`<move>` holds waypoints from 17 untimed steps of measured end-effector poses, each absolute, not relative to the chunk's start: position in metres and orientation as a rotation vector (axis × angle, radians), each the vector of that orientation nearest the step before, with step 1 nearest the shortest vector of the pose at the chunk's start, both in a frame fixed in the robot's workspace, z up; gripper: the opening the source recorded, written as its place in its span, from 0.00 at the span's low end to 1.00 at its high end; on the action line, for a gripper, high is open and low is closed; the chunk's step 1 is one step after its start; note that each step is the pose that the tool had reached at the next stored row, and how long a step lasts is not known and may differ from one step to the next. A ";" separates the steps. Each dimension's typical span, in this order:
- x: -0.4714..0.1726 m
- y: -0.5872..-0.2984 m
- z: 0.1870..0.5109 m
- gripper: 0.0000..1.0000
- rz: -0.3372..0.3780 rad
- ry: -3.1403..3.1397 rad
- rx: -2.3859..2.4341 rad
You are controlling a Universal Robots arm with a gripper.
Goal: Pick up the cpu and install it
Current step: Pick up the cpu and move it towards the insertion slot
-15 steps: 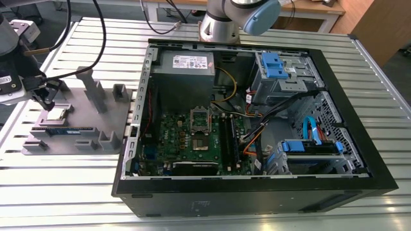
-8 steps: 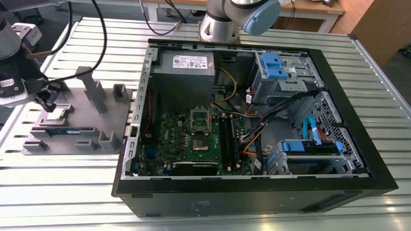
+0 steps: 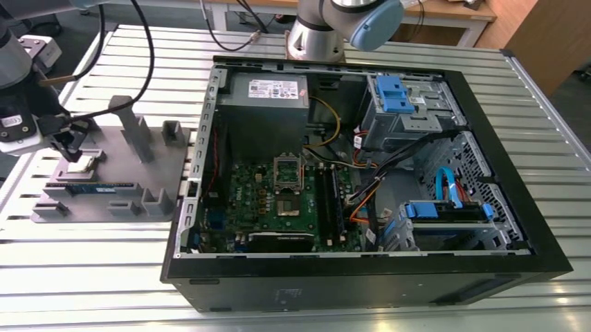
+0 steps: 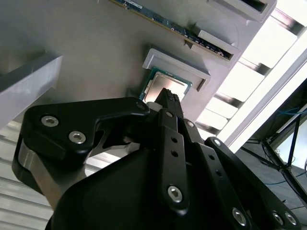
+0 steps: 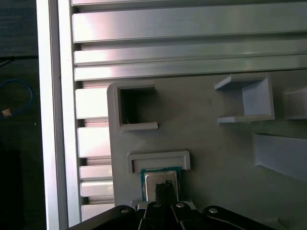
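The cpu (image 3: pixel 83 164) is a small silvery square chip lying flat in a pocket of the grey fixture plate (image 3: pixel 120 166), at the exterior view's left. My gripper (image 3: pixel 71 146) hangs just above it with its dark fingers close together and nothing between them. In both wrist views the fingertips (image 4: pixel 169 98) sit over the cpu's (image 4: pixel 160 84) near edge, and the chip (image 5: pixel 160 178) rests against a raised stop; I cannot tell whether they touch. The open computer case (image 3: pixel 369 273) holds the green motherboard, whose silver socket frame (image 3: pixel 288 173) lies near the middle.
A blue-green memory stick (image 3: pixel 93 187) lies on the fixture plate beside the cpu. Upright grey posts (image 3: pixel 129 128) stand on the plate close to the gripper. Black cables hang above the plate. A slatted metal table (image 3: pixel 83 263) carries everything.
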State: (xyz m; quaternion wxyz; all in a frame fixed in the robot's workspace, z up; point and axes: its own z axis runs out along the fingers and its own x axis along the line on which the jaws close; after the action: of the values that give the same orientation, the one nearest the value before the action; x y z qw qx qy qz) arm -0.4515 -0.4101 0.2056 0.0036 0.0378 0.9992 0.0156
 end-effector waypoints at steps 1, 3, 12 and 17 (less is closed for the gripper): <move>-0.451 -0.410 0.206 0.11 0.049 3.132 0.119; -0.452 -0.410 0.205 0.11 0.049 3.132 0.119; -0.452 -0.410 0.202 0.11 0.049 3.132 0.119; -0.452 -0.410 0.202 0.11 0.049 3.132 0.119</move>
State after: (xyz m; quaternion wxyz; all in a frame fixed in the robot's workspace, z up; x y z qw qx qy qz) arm -0.4516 -0.4101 0.2017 0.0037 0.0378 0.9992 0.0156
